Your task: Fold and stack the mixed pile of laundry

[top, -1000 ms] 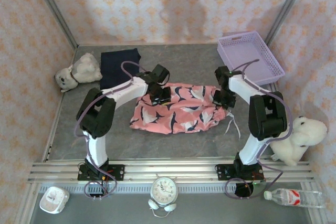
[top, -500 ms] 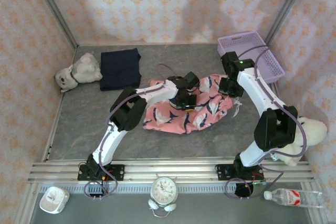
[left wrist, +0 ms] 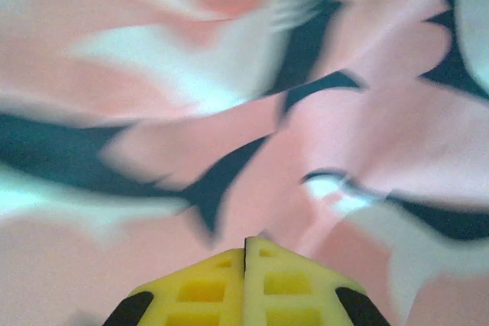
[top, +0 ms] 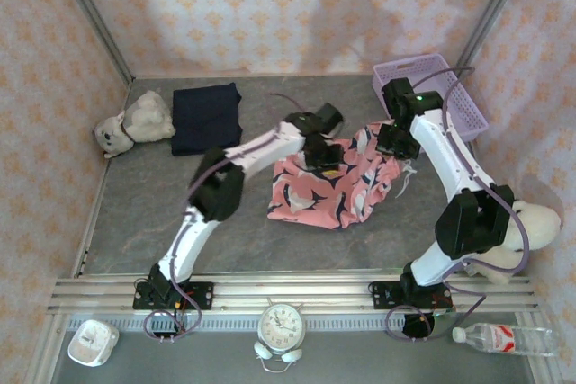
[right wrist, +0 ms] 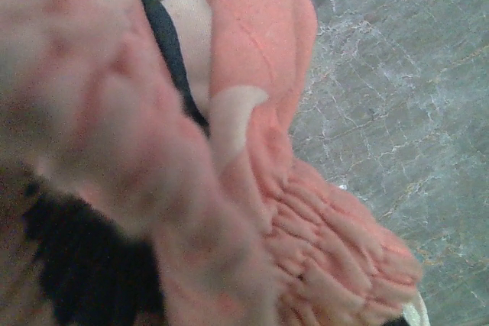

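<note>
Salmon-pink garment (top: 328, 188), the one with navy-and-white shapes, is bunched up right of the table's (top: 180, 231) middle. The navy garment (top: 207, 119) is laid folded at the far left, well apart, so two garments are counted. The left arm (top: 256, 146) is stretched long to just right of the table's middle, with the left gripper (top: 317, 155) down on the pink cloth and its yellow fingertips (left wrist: 206, 292) clamped together, fabric pinched at the tips. The right arm (top: 454, 164) is bent in from the right. The right gripper (top: 393, 141) is buried in the garment's far right edge, so its opening can't be told. Two plush toys are counted, a grey plush toy (top: 135, 121) far left and a white plush toy (top: 517, 231) near right, plus one lavender basket (top: 454, 87).
</note>
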`<state>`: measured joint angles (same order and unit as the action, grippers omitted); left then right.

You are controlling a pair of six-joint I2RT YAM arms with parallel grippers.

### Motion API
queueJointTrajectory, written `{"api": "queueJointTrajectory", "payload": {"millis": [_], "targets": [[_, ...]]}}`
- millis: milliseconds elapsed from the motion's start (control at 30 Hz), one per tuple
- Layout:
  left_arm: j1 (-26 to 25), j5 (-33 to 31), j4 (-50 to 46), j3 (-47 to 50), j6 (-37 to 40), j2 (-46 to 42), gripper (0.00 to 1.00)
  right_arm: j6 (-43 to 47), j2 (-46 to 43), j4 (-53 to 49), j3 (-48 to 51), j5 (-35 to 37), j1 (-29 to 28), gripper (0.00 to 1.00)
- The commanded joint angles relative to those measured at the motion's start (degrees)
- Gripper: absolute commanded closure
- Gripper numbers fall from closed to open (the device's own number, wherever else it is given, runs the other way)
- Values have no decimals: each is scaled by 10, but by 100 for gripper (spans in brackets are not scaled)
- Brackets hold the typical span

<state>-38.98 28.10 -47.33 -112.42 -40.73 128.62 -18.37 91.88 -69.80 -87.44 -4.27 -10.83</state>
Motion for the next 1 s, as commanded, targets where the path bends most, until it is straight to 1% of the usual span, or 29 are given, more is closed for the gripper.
{"api": "queueJointTrajectory", "payload": {"millis": [0,100,167,233,333,433,633,733,800,867,900,967], "targets": [[47,-11,-7,134,42,-143,95,-15,1,-29,-24,46,-1,100],[63,-16,8,269,58,-232,96,-23,10,-46,-37,87,-12,100],[63,-26,19,343,62,-270,96,-30,22,-62,-49,115,-26,100],[63,-33,39,403,51,-290,96,-36,33,-68,-56,124,-40,100],[63,-25,80,466,31,-297,96,-55,47,-70,-63,127,-66,100],[63,-28,98,484,27,-285,96,-81,59,-67,-74,122,-100,100],[63,-34,98,477,39,-249,97,-131,92,-46,-106,70,-168,100],[63,-36,101,480,41,-246,97,-161,101,-9,-109,29,-203,100],[63,-37,101,484,41,-247,98,-181,105,26,-101,-4,-224,97],[63,-41,100,490,40,-251,98,-202,109,75,-84,-47,-240,95],[63,-44,99,494,39,-253,98,-209,112,107,-72,-79,-247,92],[63,-53,99,501,37,-262,98,-222,115,174,-54,-146,-259,89]]}}
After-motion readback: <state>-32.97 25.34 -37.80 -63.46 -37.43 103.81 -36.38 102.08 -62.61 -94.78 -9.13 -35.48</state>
